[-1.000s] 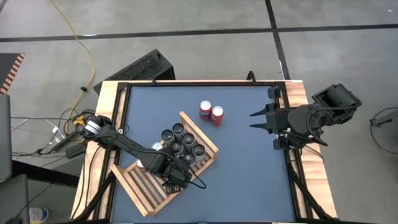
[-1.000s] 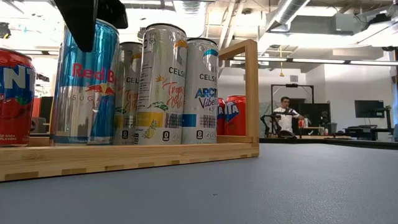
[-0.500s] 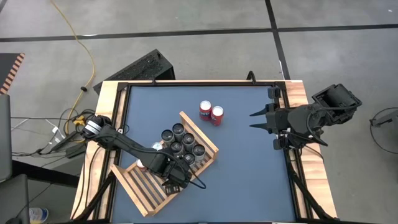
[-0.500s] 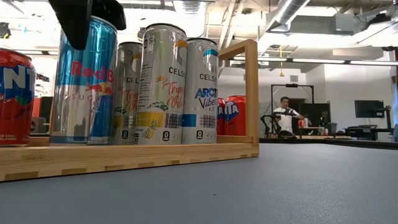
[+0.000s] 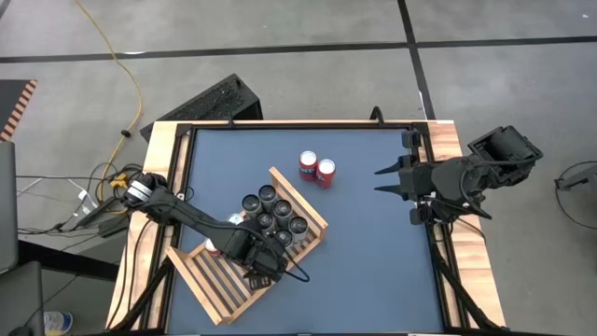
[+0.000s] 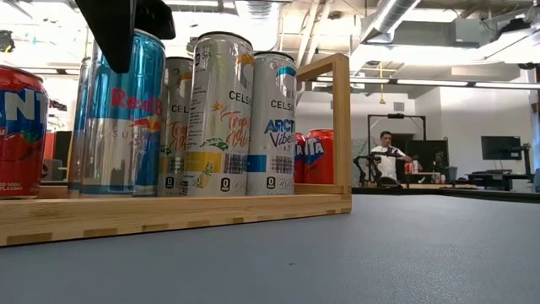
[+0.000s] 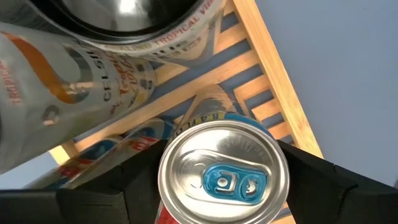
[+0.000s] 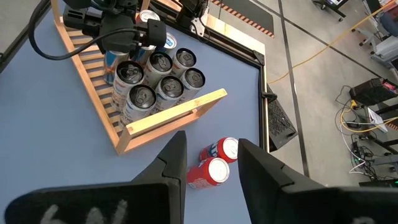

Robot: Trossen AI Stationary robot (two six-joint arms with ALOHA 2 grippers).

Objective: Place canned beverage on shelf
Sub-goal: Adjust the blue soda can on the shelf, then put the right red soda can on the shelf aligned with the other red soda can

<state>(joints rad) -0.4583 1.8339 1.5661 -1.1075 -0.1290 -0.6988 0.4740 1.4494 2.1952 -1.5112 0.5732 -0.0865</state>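
The shelf (image 5: 216, 285), a light wooden slatted rack with a raised frame (image 6: 340, 127), lies slantwise on the blue table's near left part. My left gripper (image 5: 254, 259) is over it, pointing down, shut on a blue and silver canned beverage (image 6: 118, 118). Several tall cans (image 6: 228, 118) stand on the shelf's slats right beside the held can. A red can (image 6: 17, 127) stands on the shelf at its other side. My right gripper (image 8: 211, 165) hangs open with nothing between its fingers, raised by the table's right edge (image 5: 378, 182). My left gripper pinches the can's top end (image 7: 224, 177) between its two fingers (image 7: 127, 186), one on each side, just below the rim. The fingers come from above, pointing down. The can stays upright, its bottom behind the shelf's near rail (image 6: 169, 215). Whether it stands on the slats I cannot tell.
Two red cans (image 5: 317, 170) stand together on the table beyond the shelf's far end. Bare blue table (image 5: 373, 271) lies to the right of the shelf. A person (image 6: 388, 156) sits far off in the room behind.
The held can has tipped a little and come back upright. With my left gripper it now stands slightly closer to the tall cans, and its label has turned a bit. My left gripper has stayed shut on it.
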